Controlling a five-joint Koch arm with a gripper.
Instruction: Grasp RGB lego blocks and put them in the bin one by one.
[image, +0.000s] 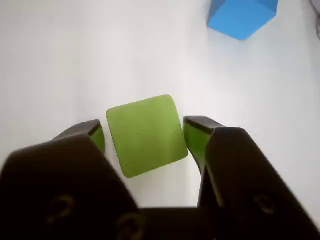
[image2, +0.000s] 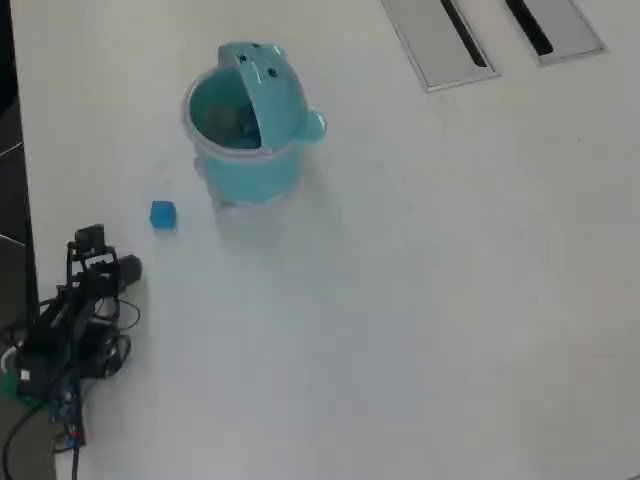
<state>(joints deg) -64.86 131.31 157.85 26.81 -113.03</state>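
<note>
In the wrist view a yellow-green block (image: 146, 135) lies flat on the white table, between the two black fingers of my gripper (image: 144, 128). The gripper is half open, and its fingers are right at the sides of the block. A blue block (image: 242, 17) sits further off at the top right, cut by the frame edge. In the overhead view the blue block (image2: 162, 214) lies just below and left of the teal bin (image2: 250, 165), whose domed lid stands flipped open. The arm (image2: 85, 300) hides the yellow-green block there.
The arm's base and its cables (image2: 40, 385) sit at the table's left edge in the overhead view. Two grey slotted panels (image2: 440, 40) are set into the table at the top right. White table (image2: 420, 300) stretches to the right of the arm.
</note>
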